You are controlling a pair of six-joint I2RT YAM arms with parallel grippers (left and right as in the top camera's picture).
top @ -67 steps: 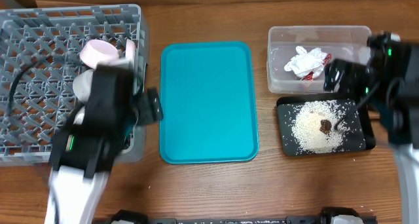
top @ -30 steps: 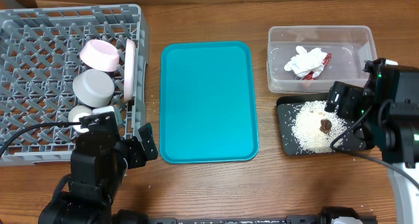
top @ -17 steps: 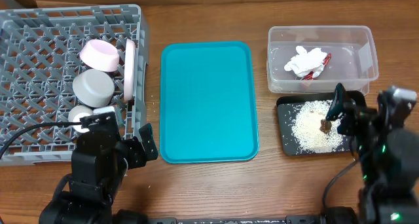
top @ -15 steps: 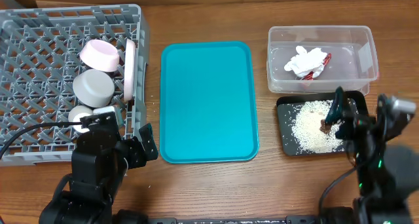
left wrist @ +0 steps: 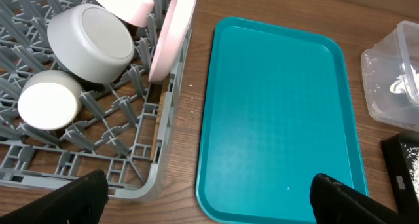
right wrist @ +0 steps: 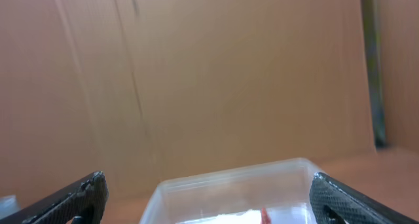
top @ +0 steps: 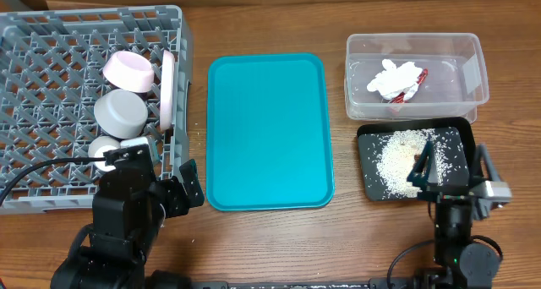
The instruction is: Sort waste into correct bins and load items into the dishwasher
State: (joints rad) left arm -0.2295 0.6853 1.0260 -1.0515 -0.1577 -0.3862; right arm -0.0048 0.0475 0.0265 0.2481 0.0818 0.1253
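Wooden surface: carries everything listed.

Grey dish rack crate: far left. It holds the four dishes below, all in its right half.

Teal tray: flat at centre, between crate and bins.

Clear plastic tub: far right, touching or just beside the black tray in front of it.

Left end effector: fingers wide apart, gripping nothing. It hangs at the crate's near right corner. The dishes lie just ahead and to its left, the teal tray ahead and to its right.

Right end effector: fingers wide apart, gripping nothing. It sits over the black tray's near edge. The rice lies beside its left finger and the tub beyond.

Large pink plate: on edge by the crate's right wall.

White bowl: upturned, beside the plate.

Pink-sided dish: tilted, behind the bowl.

White cup: nearest the left end effector.

Crumpled tissue: in the tub, with the red wrapper against it.

Rice grains: heaped in the black tray.

Brown lump: cannot be made out.
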